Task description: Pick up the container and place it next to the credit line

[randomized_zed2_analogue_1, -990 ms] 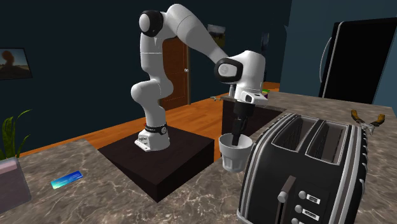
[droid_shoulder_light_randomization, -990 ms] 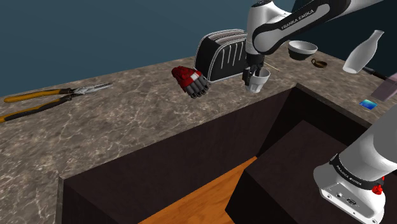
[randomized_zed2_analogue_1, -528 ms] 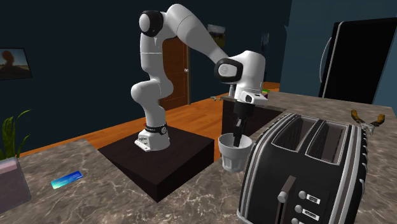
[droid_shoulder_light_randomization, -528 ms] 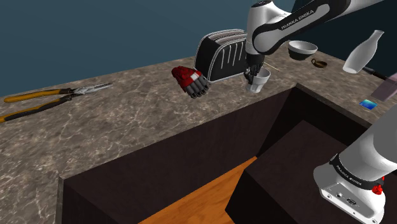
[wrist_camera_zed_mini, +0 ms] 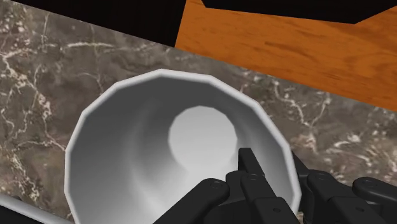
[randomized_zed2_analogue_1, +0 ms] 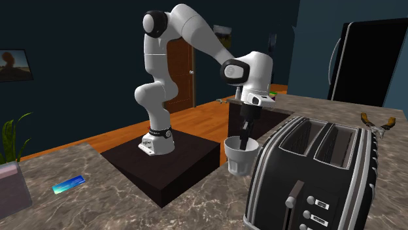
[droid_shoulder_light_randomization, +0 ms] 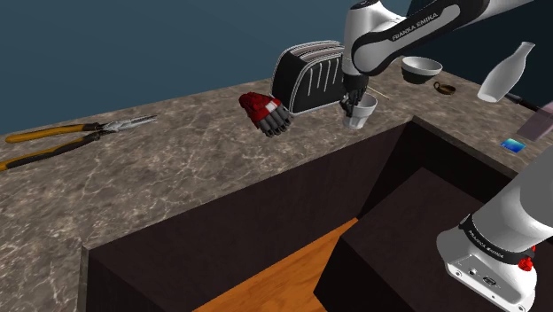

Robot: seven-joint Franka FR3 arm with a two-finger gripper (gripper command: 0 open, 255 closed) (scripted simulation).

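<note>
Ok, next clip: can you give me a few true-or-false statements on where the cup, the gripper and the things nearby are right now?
1. The white cup is right beside the black toaster. True.
2. The cup holds liquid. False: it is empty, and its bare bottom shows in the wrist view.
3. One finger of the gripper reaches inside the cup. True.
4. The yellow-handled pliers lie against the cup. False: they lie far off, toward the shoulder view's left end of the counter.

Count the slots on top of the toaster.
2, side by side atop the toaster: one slot nearer the cup, the other farther from it. None seems hidden.
</note>
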